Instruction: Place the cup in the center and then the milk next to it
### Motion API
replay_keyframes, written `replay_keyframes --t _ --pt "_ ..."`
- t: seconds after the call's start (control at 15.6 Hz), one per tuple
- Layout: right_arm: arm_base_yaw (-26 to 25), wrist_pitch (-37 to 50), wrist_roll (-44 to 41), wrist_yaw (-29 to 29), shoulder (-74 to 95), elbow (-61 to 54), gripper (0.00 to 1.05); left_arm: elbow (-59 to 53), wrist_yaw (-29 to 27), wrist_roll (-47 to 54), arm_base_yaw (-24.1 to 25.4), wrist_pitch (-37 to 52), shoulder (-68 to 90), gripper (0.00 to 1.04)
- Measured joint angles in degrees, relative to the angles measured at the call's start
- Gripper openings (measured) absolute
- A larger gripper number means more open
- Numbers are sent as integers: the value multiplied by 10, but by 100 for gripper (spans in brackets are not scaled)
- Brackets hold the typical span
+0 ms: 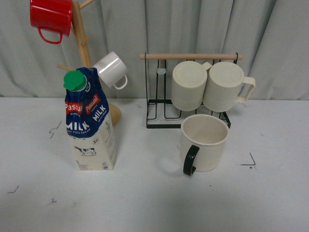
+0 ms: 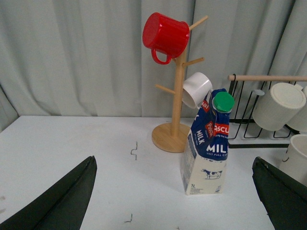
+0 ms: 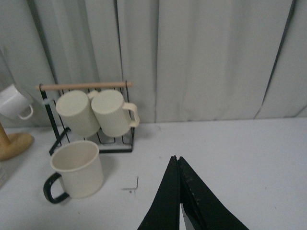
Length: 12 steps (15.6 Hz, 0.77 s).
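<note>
Currently you see cup and milk upright, well apart on the table; left gripper spread wide, right gripper clenched, empty.

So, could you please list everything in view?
milk carton: one, blue and cream, left on table
cup: one, cream with black handle, right on table
ribbed mugs: two, cream, hanging on rack
rack: one, black wire, behind cup
mug tree: one, wooden, behind carton
red mug: one, red, top of tree
white mug: one, white, lower on tree
table: one, white, underneath
curtain: one, grey, behind
left gripper: one, black, open
right gripper: one, black, shut
</note>
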Motion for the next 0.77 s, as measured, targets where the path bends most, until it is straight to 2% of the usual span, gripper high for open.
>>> replay_keyframes --t 0.13,0.19,0.32,0.39,0.45,0.51,0.64,0.71,0.77 --pt "0 -13 0 0 0 0 2 0 0 0 0 0 0 98" --pt "0 -10 0 0 0 0 8 0 0 0 0 0 0 98" --pt "0 -11 0 0 0 0 32 0 -1 0 0 0 0 98" --pt "0 -12 0 0 0 0 44 22 -68 -23 -33 -65 38 98" --pt "0 -11 0 0 0 0 57 41 -117 -40 -65 -43 116 98" --pt "0 -11 0 0 0 0 70 55 -129 -40 -88 16 192 98" --pt "0 -11 0 0 0 0 94 85 -120 -39 -98 130 349 98" --pt "0 -11 0 0 0 0 100 108 -116 -40 -108 182 440 98" --pt "0 -12 0 0 0 0 97 134 -109 -44 -113 226 523 98"
